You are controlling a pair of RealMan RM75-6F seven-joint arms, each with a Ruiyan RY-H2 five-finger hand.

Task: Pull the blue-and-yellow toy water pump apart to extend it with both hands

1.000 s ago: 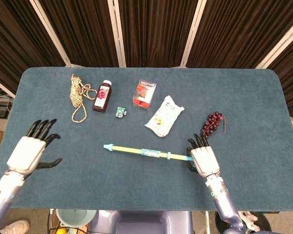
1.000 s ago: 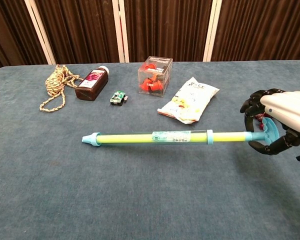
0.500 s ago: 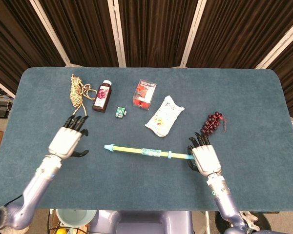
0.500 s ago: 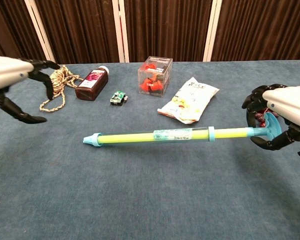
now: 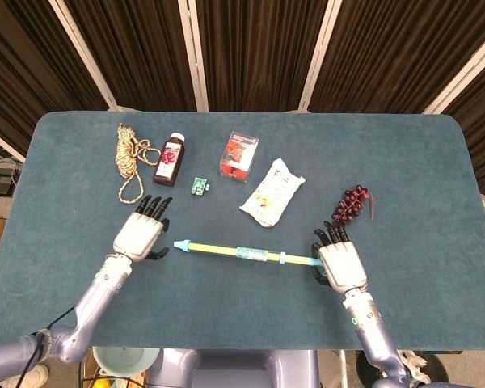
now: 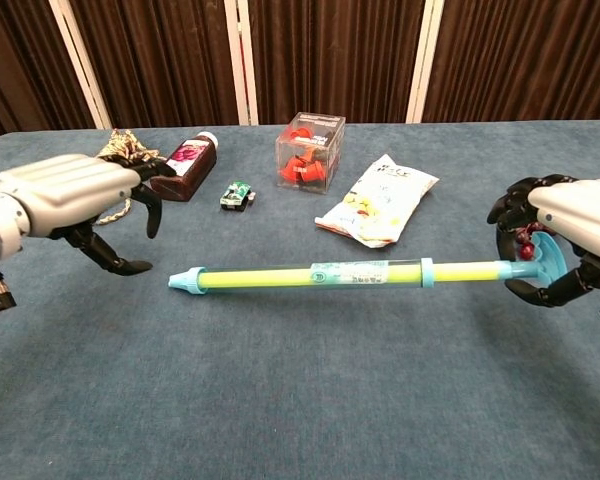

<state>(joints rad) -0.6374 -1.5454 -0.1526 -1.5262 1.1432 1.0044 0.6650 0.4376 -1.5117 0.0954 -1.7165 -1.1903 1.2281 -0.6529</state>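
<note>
The right hand [image 6: 565, 240] is seen closed around the blue T-handle [image 6: 542, 259] at the right end of the toy water pump [image 6: 355, 273]; its dark fingers [image 6: 511, 203] are curled over the handle from above, with the thumb below. The pump is held roughly horizontal across the front middle of the blue table [image 5: 420, 162], and in the chest view it appears lifted just clear of the cloth, though contact cannot be settled from these views. Its yellow tube is shown with a clear blue sleeve at mid-length and a blue nozzle cap [image 6: 184, 280] at the left end.

The left hand [image 6: 75, 200] is observed open, fingers spread and gently curved, holding nothing. It is placed just beside the nozzle cap, apart from it; in the head view the left hand [image 5: 140, 235] lies immediately left of the pump tip [image 5: 179, 243].

Along the far side of the table the following are noted, left to right: a coil of rope [image 5: 129, 158], a dark bottle [image 5: 170, 159] lying flat, a small green toy [image 5: 199, 186], a clear box [image 5: 239, 154] with red contents, and a white snack packet [image 5: 273, 191]. A bunch of dark red grapes [image 5: 353, 204] is recorded near the right hand, beyond its fingertips.
</note>
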